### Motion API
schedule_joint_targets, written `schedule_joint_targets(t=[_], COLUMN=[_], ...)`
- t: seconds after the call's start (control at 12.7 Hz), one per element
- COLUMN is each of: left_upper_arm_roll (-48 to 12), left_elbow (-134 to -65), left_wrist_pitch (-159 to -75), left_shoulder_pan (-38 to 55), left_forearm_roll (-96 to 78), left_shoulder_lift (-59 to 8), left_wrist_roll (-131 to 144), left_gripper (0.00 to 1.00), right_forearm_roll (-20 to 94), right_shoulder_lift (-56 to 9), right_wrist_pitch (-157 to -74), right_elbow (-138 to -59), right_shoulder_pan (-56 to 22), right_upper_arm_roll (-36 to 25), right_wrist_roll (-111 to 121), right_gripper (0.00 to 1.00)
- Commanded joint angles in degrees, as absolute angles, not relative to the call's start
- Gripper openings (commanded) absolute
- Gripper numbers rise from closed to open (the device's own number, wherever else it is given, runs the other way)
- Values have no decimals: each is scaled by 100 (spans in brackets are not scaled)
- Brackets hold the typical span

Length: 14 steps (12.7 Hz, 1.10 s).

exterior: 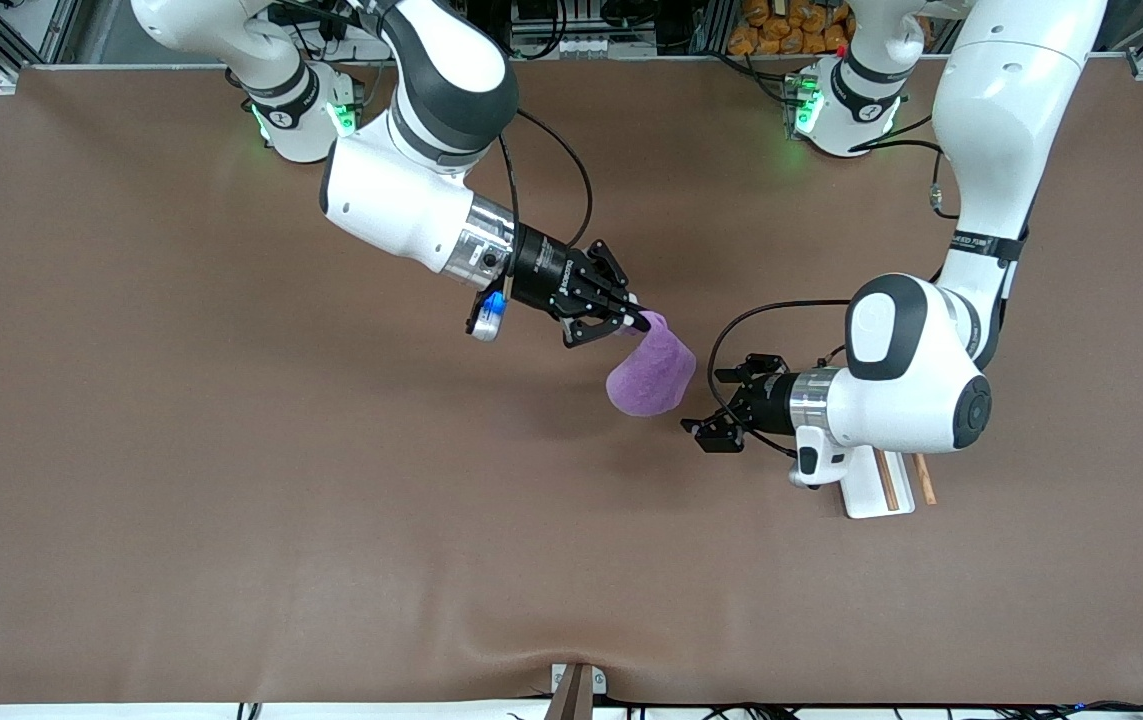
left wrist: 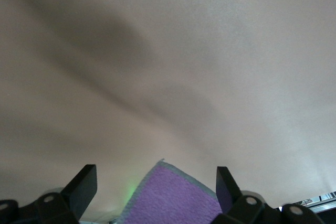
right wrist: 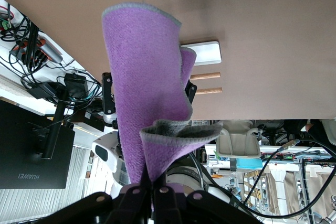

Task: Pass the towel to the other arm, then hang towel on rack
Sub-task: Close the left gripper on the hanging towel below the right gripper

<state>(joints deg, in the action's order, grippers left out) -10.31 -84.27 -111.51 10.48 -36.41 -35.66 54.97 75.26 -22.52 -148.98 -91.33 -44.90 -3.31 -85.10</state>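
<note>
The purple towel (exterior: 649, 375) hangs from my right gripper (exterior: 639, 322), which is shut on its top corner and holds it above the middle of the table. In the right wrist view the towel (right wrist: 144, 93) fills the middle above my closed fingers (right wrist: 152, 195). My left gripper (exterior: 709, 403) is open and empty, just beside the towel's lower edge. In the left wrist view a towel corner (left wrist: 168, 198) shows between my spread fingers (left wrist: 84, 182). The rack (exterior: 881, 485), a white base with two wooden rods, lies under my left arm; it also shows in the right wrist view (right wrist: 205, 53).
The brown table cover (exterior: 231, 450) spans the whole surface. A small clamp (exterior: 574, 690) sits at the table edge nearest the front camera. Cables and equipment lie past the table edge by the arm bases.
</note>
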Motion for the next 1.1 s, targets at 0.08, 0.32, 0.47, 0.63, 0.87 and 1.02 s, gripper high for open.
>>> schedule_joint_targets(t=[0.08, 0.32, 0.47, 0.63, 0.87, 1.02], left_upper_arm_roll=[-1020, -1020, -1011, -1011, -1011, -1002], left_elbow=[-8253, -8253, -8253, -8262, -8270, -8297], left_wrist_pitch=[-11460, -11566, -11593, -11593, -11593, -11584], left_shoulder_pan=[1239, 1248, 1309, 1318, 1327, 1397], left_forearm_roll=[-3998, -4244, -4324, -4298, -4245, -4236], left_shoulder_lift=[-3805, -3814, -3806, -3788, -3797, -3788], left_wrist_roll=[5739, 5748, 5870, 5933, 5933, 5924], left_gripper=[100, 100, 100, 100, 100, 100], right_forearm_roll=[7594, 7594, 7594, 7594, 7594, 7594], right_shoulder_lift=[-2294, -2294, -2285, -2285, -2285, -2285], right_wrist_pitch=[-14880, -14871, -14862, -14862, -14862, -14854], right_elbow=[-9044, -9044, -9044, -9053, -9053, -9053], right_shoulder_pan=[-4509, -4500, -4500, -4500, -4491, -4483], right_upper_arm_roll=[-352, -352, -360, -360, -360, -360], right_wrist_roll=[-8543, -8543, -8543, -8543, -8543, -8543], right_gripper=[0, 0, 0, 0, 0, 0])
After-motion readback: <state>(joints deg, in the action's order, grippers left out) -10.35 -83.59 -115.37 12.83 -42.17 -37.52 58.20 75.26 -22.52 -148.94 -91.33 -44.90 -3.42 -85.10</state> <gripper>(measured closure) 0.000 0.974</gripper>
